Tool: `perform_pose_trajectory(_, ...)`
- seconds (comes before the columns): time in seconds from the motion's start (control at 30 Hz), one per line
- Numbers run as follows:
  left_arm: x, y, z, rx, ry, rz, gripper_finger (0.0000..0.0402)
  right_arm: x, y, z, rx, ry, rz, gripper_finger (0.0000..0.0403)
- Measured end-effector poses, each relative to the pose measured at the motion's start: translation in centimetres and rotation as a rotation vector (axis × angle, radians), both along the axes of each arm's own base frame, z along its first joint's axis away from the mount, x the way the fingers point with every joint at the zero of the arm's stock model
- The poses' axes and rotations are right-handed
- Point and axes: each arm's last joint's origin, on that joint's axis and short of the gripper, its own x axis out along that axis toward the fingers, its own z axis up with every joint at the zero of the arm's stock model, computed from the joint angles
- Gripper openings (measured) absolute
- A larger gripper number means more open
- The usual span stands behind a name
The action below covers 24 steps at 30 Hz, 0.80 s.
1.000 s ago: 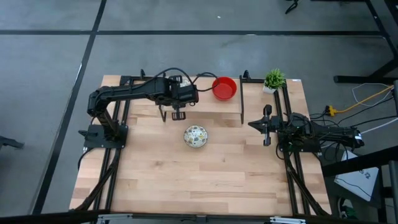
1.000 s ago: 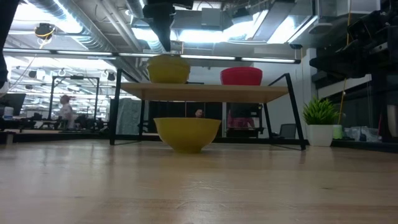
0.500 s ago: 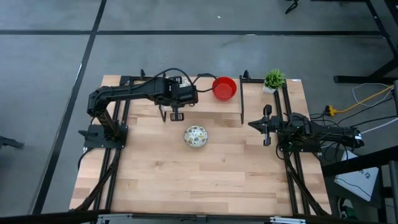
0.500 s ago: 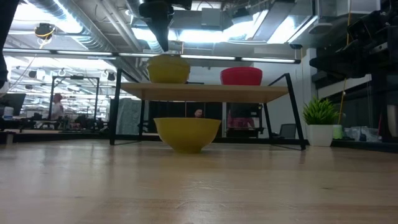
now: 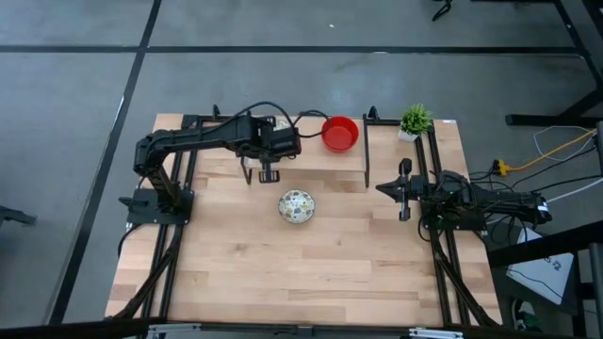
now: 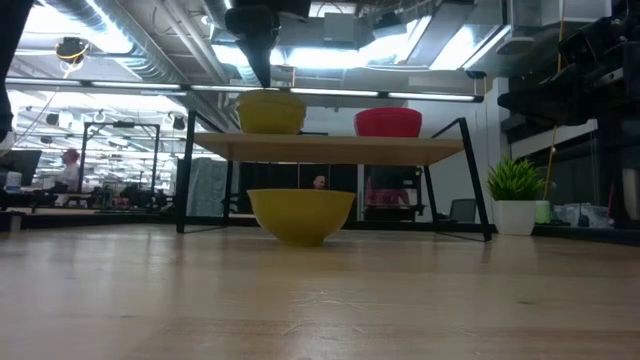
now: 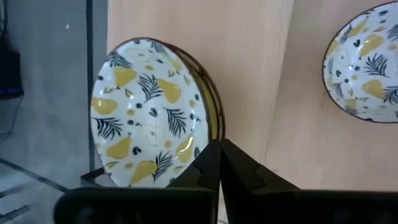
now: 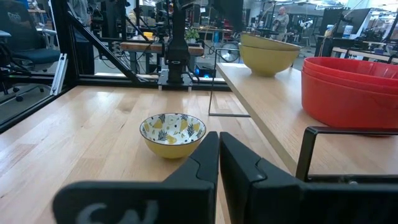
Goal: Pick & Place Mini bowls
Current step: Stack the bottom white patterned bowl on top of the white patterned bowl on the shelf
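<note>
Wooden counter (image 5: 283,254) carries a shelf (image 5: 311,155). Two patterned bowls (image 7: 149,121) and stacked red bowls (image 5: 340,133) sit on it; one patterned bowl (image 5: 296,206) remains below. Left claw (image 5: 268,175) closed on the top patterned bowl's rim, above shelf; right claw (image 5: 404,213) closed, waiting beside it.

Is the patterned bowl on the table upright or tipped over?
Upright: the patterned bowl sits on its base on the table, rim level, opening up and empty.

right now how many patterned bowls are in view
3 that show: one patterned bowl alone on the table, and a stack of apparently two on the raised shelf; another nested inside may be hidden.
</note>
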Motion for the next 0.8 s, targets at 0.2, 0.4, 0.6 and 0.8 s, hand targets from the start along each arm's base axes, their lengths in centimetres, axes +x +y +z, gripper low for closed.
perform_pose_trajectory(0.2,0.09,0.04,-0.51,0.009,0.006,0.006,0.0001,0.00,0.00,0.01,0.000,-0.001,0.000,0.0017)
perform_pose_trajectory(0.4,0.09,-0.15,-0.38,0.042,0.009,-0.002,0.0001,0.00,0.00,0.00,0.000,0.000,0.000,0.0017)
perform_pose_trajectory(0.6,-0.08,-0.41,-0.16,-0.044,-0.015,-0.029,0.0001,0.00,0.00,0.01,0.000,-0.001,0.000,0.0017)
perform_pose_trajectory(0.8,-0.16,-0.71,0.05,-0.027,-0.016,-0.045,0.0002,0.00,0.00,0.00,0.000,0.000,0.000,0.0017)
